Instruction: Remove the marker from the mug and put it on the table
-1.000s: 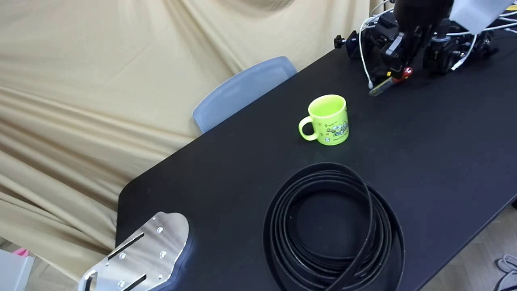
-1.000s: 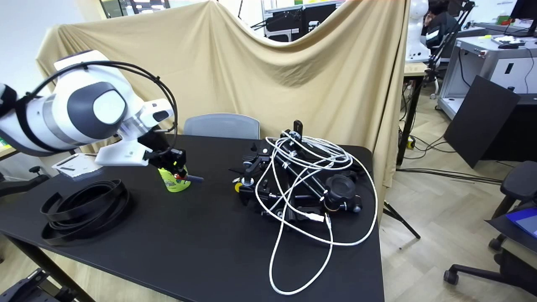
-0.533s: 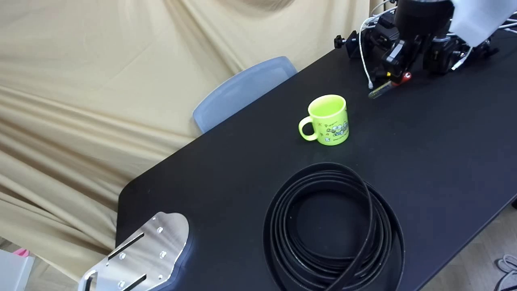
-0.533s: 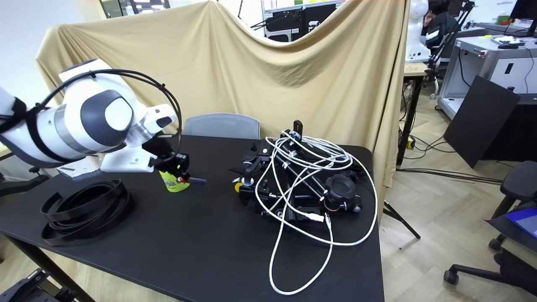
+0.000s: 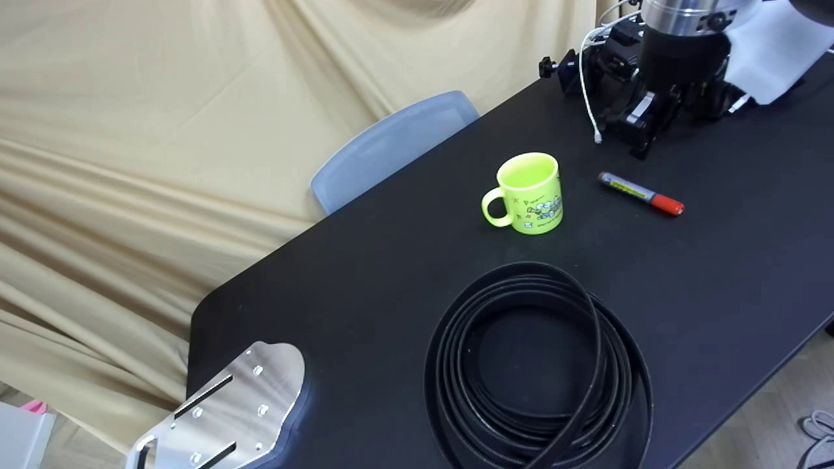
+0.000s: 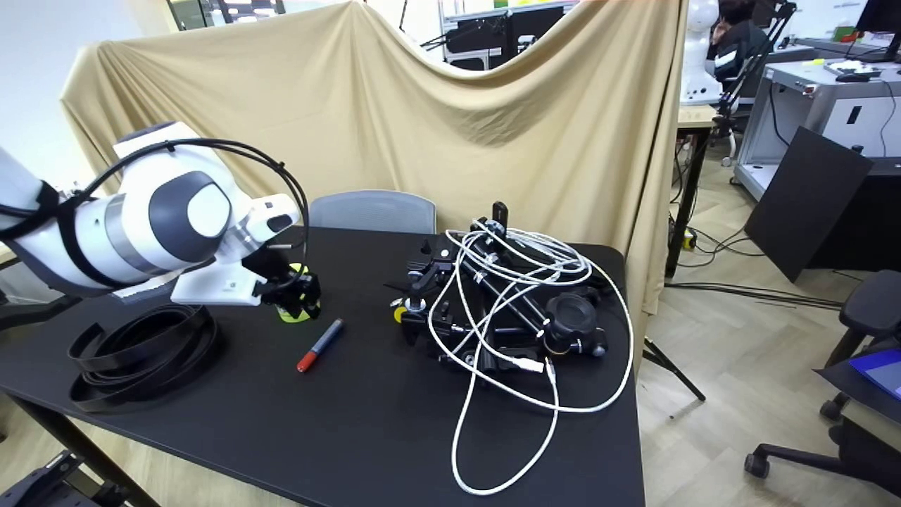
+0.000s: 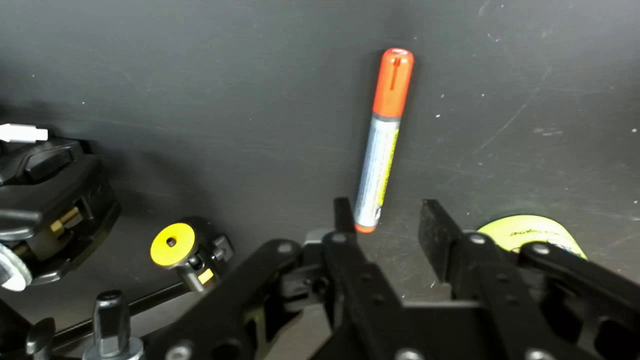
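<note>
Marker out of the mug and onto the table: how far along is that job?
Looks done: the marker lies on the black table, outside the green mug. In hand: nothing; the gripper hangs open in the wrist view. Left: probably just withdrawing the arm, which reaches over the table.

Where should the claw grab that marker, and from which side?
The middle of the marker, probably, from straight above, with the claw closing across its width: it lies flat on the table, slim, both long sides free.
</note>
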Controlling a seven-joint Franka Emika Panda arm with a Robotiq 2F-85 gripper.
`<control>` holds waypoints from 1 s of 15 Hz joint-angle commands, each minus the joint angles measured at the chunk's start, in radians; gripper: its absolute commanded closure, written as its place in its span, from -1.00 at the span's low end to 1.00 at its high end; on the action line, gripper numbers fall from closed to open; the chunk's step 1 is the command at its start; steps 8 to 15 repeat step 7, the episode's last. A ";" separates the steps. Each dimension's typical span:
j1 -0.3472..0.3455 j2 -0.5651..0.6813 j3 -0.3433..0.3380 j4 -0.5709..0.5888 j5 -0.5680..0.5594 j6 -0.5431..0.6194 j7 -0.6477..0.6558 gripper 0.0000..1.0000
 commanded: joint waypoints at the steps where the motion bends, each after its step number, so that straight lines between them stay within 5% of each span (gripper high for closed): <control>1: 0.000 0.025 0.014 0.015 0.038 -0.011 0.011 -0.43; 5: -0.019 0.011 0.083 0.010 0.183 -0.088 -0.045 -0.96; 7: 0.041 -0.009 0.063 0.014 0.320 -0.153 -0.122 -1.00; 15: 0.041 -0.009 0.063 0.014 0.320 -0.153 -0.122 -1.00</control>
